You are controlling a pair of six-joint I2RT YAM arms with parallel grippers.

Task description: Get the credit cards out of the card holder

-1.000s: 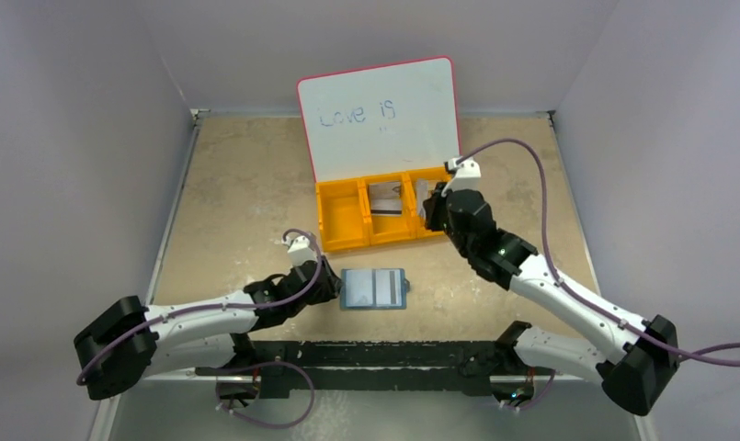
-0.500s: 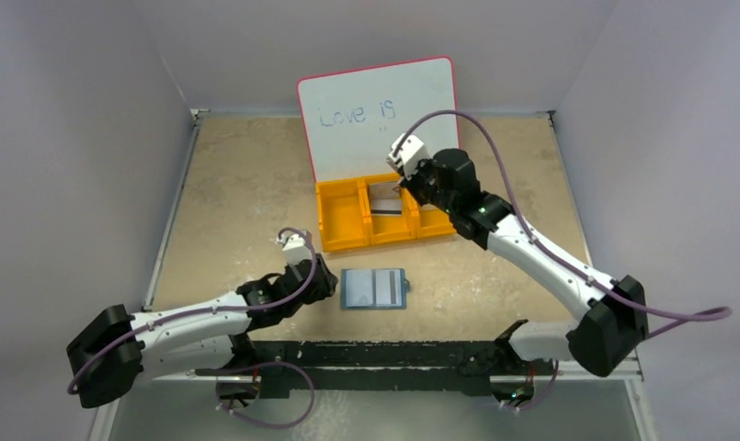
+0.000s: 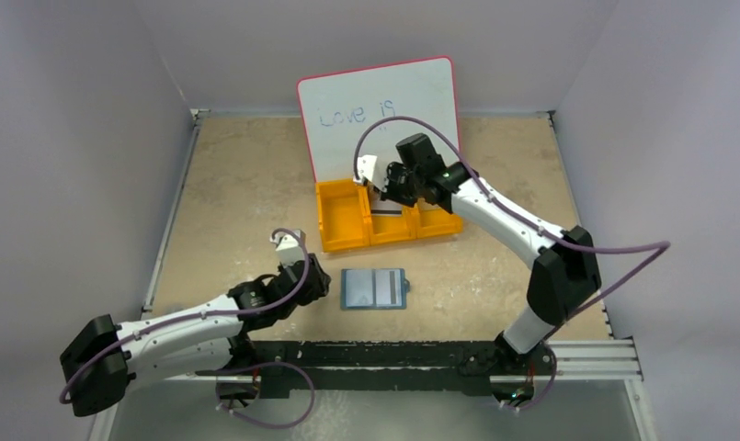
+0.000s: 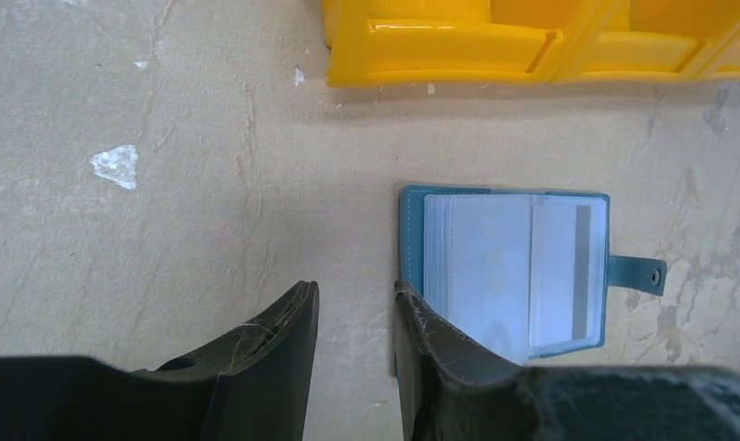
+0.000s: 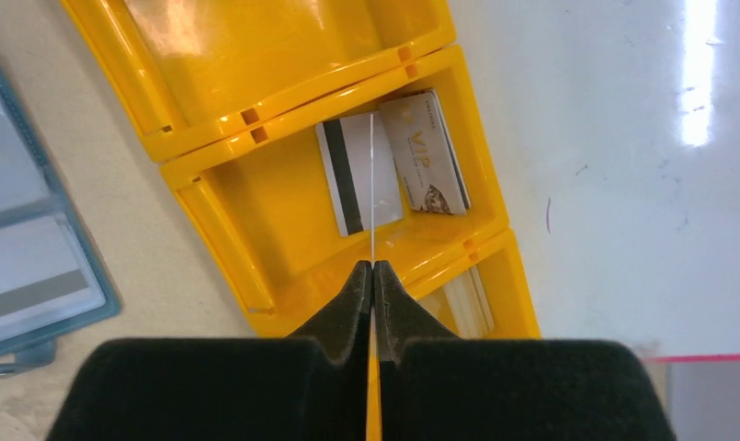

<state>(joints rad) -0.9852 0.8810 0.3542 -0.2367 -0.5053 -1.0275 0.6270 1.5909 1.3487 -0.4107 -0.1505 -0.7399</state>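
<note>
Jaws of right gripper point(image 5: 373, 268) pinched on one credit card point(image 5: 372, 184), edge-on, over middle compartment of orange bin point(image 5: 292, 96); left gripper point(image 4: 352, 308) part-open, empty, just left of open card holder point(image 4: 504, 271).

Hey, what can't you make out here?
Right wrist view: held card is edge-on, face hidden.
Same view: the right gripper covers most cards in the end compartment of the orange bin.
Left wrist view: a finger of the left gripper hides a corner of the card holder; card count unclear.
</note>
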